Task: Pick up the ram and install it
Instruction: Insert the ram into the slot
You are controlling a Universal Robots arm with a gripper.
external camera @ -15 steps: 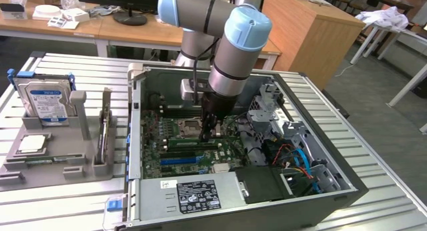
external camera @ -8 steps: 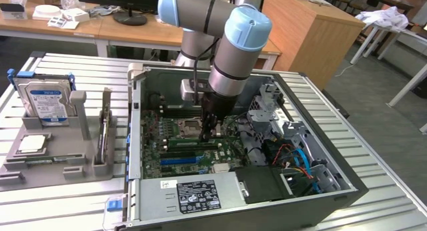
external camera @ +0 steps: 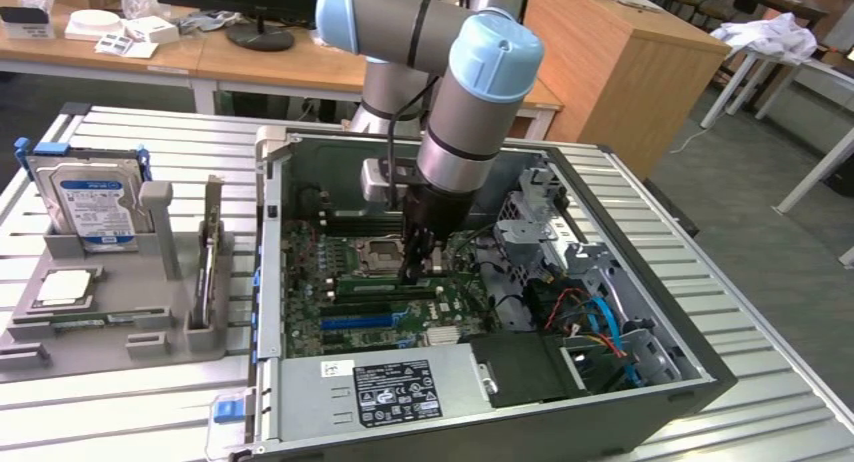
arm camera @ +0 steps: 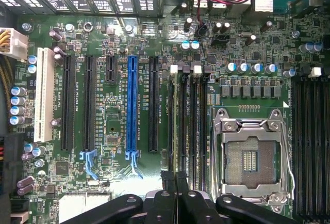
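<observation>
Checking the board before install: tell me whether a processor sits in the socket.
No, the socket lies bare, with its field of contacts exposed.

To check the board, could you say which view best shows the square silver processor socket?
The wrist view: the square silver processor socket is seen whole, straight on. The exterior view shows it obliquely, beside the robot arm.

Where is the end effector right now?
The end effector sits inside the open computer case, low over the motherboard, just in front of the CPU socket as the exterior view sees it.
</observation>
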